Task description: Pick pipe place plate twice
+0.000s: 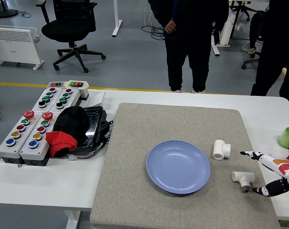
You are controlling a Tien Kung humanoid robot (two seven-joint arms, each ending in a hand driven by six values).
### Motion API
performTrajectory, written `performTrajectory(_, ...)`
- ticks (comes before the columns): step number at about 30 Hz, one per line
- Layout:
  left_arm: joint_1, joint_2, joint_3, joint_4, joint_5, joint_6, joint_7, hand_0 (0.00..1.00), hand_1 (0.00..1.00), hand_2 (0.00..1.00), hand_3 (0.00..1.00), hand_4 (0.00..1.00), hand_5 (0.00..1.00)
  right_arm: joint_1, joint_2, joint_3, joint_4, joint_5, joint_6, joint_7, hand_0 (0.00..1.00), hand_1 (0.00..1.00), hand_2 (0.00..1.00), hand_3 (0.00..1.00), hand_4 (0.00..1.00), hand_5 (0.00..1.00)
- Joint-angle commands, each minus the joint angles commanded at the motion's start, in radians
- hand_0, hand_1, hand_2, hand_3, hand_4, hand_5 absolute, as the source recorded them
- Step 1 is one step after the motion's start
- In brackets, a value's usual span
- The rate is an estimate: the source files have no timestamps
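Evidently first pick: right robot hand (267,174) spread and empty beside near pipe (243,179), second pipe (221,149) just right of the bare plate (178,166); next, close on near pipe.

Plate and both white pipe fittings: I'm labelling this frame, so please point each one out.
plate (178,166), head view, middle of its blue bowl.
upper pipe fitting (221,150), head view, its white body.
lower pipe fitting (243,178), head view, its crossbar, just left of the right hand (271,175).
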Motion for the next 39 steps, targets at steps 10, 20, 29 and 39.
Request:
performTrajectory(10,0.002,-0.001,-0.001,-0.001,0.002,-0.004,0.001,0.729,0.745,0.703,0.652,0.409,0.998,0.025,0.029,-0.038,-0.054,0.015,-0.015,0.002,0.998,0.932,0.998,0.998,0.842,0.307)
performTrajectory(20,0.008,-0.003,-0.005,-0.001,0.012,-0.007,0.000,0.730,0.744,0.703,0.652,0.410,0.998,0.040,0.045,-0.075,-0.077,0.025,-0.031,0.006,0.998,0.930,0.998,0.998,0.837,0.305)
performTrajectory(29,0.012,-0.005,-0.006,-0.002,0.016,-0.009,0.000,0.731,0.745,0.703,0.653,0.411,0.998,0.052,0.066,-0.110,-0.120,0.021,-0.093,-0.001,0.915,0.842,0.939,0.935,0.820,0.306)
performTrajectory(39,0.012,-0.004,-0.004,-0.001,0.013,-0.009,0.000,0.728,0.745,0.703,0.653,0.411,0.998,0.060,0.069,-0.125,-0.132,0.019,-0.089,-0.009,0.709,0.670,0.652,0.773,0.770,0.269)
